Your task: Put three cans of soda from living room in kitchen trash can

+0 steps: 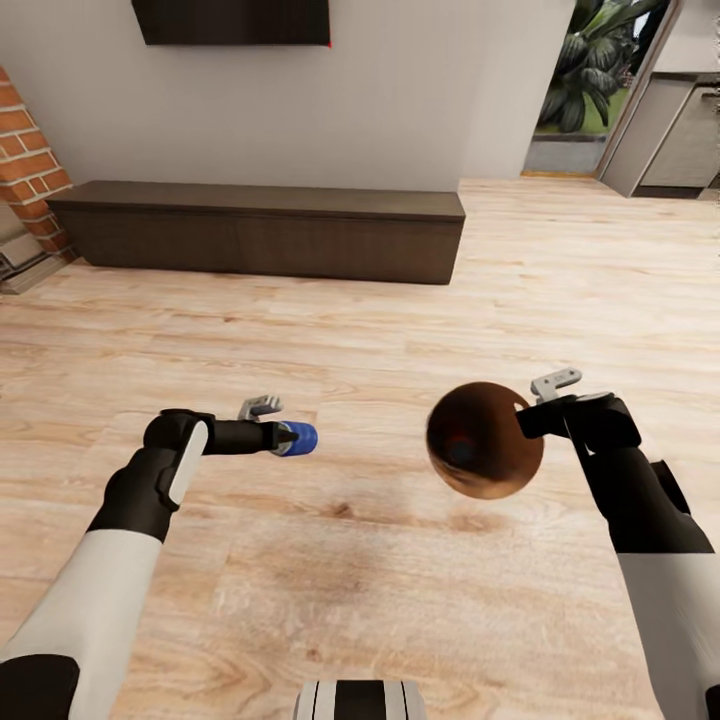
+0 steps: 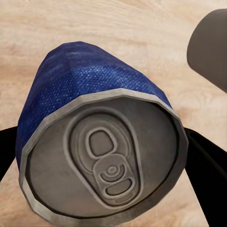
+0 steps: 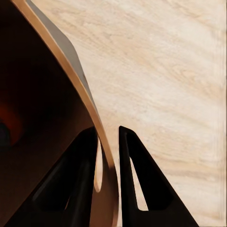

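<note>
My left gripper [image 1: 288, 438] is shut on a dark blue can of soda [image 1: 301, 438], held sideways above the wood floor. In the left wrist view the can [image 2: 85, 94] is close up, its silver top [image 2: 104, 156] facing the camera. My right gripper [image 1: 524, 418] is shut on the rim of the tash can [image 1: 485, 455], which hangs tilted with its coppery brown inside toward me. In the right wrist view one finger [image 3: 71, 184] is inside the rim [image 3: 106, 156] and the other outside. A reddish-orange patch [image 3: 9, 123] shows deep inside the bin. The can is about a hand's width left of the bin.
A low dark wood bench [image 1: 260, 230] runs along the far wall under a television [image 1: 230, 20]. A red brick fireplace [image 1: 25, 150] stands at far left. At far right an opening shows grey cabinets [image 1: 670, 130] and a plant [image 1: 590, 60]. Light plank floor [image 1: 400, 320] lies between.
</note>
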Tool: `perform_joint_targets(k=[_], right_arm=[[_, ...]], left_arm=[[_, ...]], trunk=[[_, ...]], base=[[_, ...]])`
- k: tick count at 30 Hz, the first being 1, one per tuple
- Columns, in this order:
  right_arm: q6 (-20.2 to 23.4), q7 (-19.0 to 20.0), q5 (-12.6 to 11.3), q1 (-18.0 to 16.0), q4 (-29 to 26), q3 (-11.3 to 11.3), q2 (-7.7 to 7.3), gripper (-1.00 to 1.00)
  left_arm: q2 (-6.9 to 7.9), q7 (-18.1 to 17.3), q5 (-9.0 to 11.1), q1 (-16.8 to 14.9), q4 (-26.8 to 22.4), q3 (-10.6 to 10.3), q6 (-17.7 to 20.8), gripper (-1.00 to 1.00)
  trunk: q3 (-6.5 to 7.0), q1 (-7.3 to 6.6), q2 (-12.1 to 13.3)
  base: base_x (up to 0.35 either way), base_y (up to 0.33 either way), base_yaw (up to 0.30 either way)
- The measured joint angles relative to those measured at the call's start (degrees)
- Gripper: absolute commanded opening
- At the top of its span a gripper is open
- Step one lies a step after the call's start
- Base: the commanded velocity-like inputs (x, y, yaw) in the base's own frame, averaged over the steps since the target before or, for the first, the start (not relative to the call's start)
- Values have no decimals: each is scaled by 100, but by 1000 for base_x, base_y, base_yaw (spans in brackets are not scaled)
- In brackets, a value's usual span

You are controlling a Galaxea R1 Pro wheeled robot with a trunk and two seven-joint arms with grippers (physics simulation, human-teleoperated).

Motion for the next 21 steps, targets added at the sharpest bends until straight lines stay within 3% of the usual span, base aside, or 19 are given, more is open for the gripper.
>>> perform_joint_targets(k=[3, 4, 5, 6, 8, 11, 12, 13, 14, 17, 18, 21], right_arm=[[2, 41, 71, 104, -87, 13, -19, -100], [-54, 166, 372, 684, -907, 7, -30, -100], [6, 260, 298, 794, -881, 9, -38, -100], [3, 310, 86, 803, -690, 7, -47, -100], [-13, 408, -440, 813, -433, 4, -72, -100], [6, 493, -1574, 842, -340, 13, -91, -100], [6, 508, -1649, 853, -552, 55, -94, -100], [6, 497, -1504, 860, -911, 106, -97, -100], [3, 505, -1486, 868, -1022, 7, -101, -100], [-46, 503, -1163, 895, -951, -2, -108, -100], [-64, 501, -1146, 894, -958, -5, -108, -100], [3, 531, -1386, 901, -947, 7, -131, -100]], left_arm=[[-96, 96, -65, 96, -99, 17, 0, -100], [-95, 708, -243, 457, -287, 26, -15, -100], [-93, 733, -284, 554, -240, 25, -11, -100], [-95, 729, -143, 545, -285, 26, 0, -100], [-92, 731, -189, 551, -297, 28, 0, -100], [-93, 733, -188, 556, -293, 29, 0, -100], [-94, 733, -188, 557, -292, 29, 0, -100], [-95, 733, -187, 557, -293, 29, 0, -100], [-93, 734, -186, 558, -297, 31, 0, -100], [-89, 734, -187, 557, -306, 29, 0, -100], [-89, 734, -188, 557, -306, 29, 0, -100], [-89, 734, -187, 558, -307, 24, 0, -100]], trunk=[[66, -8, 4], [90, -13, 3], [109, -12, 7], [133, -16, 8], [177, -20, 11], [243, -28, 15], [266, -31, 16], [288, -33, 18], [312, -38, 18], [377, -44, 23], [399, -47, 24], [465, -54, 28]], base=[[0, 0, 0], [0, 0, 0], [0, 0, 0], [0, 0, 0], [0, 0, 0], [0, 0, 0], [0, 0, 0], [0, 0, 0], [0, 0, 0], [0, 0, 0], [0, 0, 0], [0, 0, 0]])
